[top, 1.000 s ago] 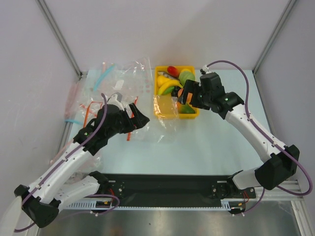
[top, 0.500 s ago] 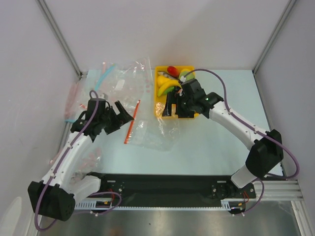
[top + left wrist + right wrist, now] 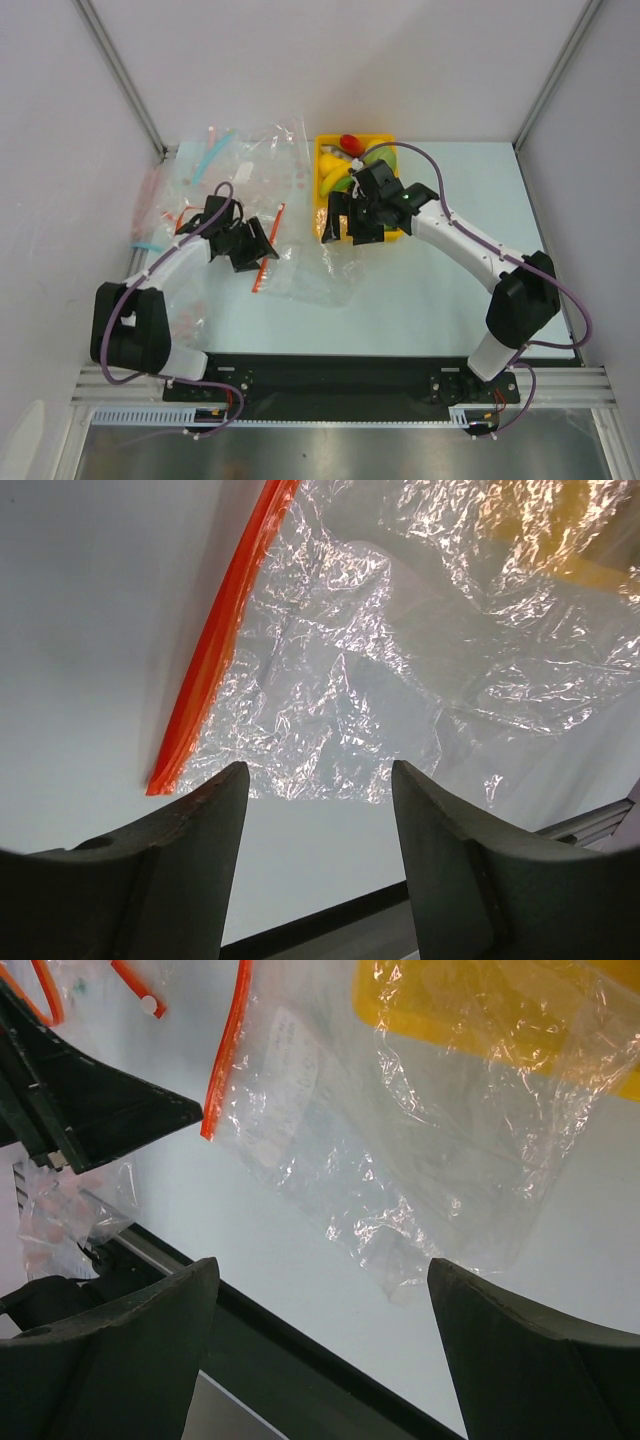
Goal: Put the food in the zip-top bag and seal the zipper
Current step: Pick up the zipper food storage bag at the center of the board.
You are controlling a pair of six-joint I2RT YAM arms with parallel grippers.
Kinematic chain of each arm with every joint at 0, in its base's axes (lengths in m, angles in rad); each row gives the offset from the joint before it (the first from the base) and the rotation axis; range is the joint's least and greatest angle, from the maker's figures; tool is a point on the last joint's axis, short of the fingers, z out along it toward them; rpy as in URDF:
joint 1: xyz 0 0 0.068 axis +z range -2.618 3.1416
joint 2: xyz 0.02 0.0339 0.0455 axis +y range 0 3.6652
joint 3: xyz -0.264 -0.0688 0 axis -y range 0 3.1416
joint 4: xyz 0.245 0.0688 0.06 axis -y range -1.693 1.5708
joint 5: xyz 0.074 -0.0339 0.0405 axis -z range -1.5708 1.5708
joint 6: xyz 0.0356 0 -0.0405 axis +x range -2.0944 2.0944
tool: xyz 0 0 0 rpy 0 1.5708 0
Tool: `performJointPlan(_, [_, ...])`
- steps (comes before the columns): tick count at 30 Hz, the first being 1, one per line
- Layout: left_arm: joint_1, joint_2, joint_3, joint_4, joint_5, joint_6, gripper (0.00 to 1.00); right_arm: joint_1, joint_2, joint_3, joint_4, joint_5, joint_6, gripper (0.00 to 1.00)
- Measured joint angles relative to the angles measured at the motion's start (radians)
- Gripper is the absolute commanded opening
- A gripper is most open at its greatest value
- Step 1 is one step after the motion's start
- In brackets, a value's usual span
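Observation:
The zip-top bag [image 3: 310, 268] lies flat and empty on the table, its far corner draped over the yellow tray's near edge. Its red zipper [image 3: 268, 248] runs along the left edge. The food sits in the tray: the yellow banana [image 3: 336, 181], a round green fruit [image 3: 381, 156] and a red-tipped piece [image 3: 350, 141]; some of the rest is hidden by my right arm. My left gripper [image 3: 250, 246] is open and empty, low beside the zipper [image 3: 215, 640], with the bag film [image 3: 400, 670] ahead. My right gripper [image 3: 345, 220] is open and empty above the bag [image 3: 400, 1160] at the tray's near-left corner.
The yellow tray [image 3: 323, 150] stands at the back centre; it shows through the film in the right wrist view [image 3: 470, 1010]. Other clear pouches with blue [image 3: 215, 150] and orange strips [image 3: 175, 225] are heaped at the back left. My left gripper's finger [image 3: 110, 1110] shows in the right wrist view.
My left arm has folded back to the left and its gripper now sits lower beside the zipper. My right gripper has moved left off the tray to over the bag.

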Motion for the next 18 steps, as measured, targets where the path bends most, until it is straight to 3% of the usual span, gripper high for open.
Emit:
performJointPlan(8, [0.000, 0.126, 0.044, -0.001, 0.011, 0.058, 0.66, -0.004, 0.004, 0.000, -0.009, -0.018, -0.008, 0.92])
performJointPlan(11, [0.001, 0.130, 0.053, -0.008, -0.001, 0.077, 0.72, -0.006, 0.010, 0.001, -0.010, -0.024, -0.009, 0.92])
performJointPlan(18, [0.028, 0.149, 0.056, -0.006, -0.011, 0.106, 0.73, -0.015, 0.016, 0.001, -0.013, -0.043, -0.009, 0.92])
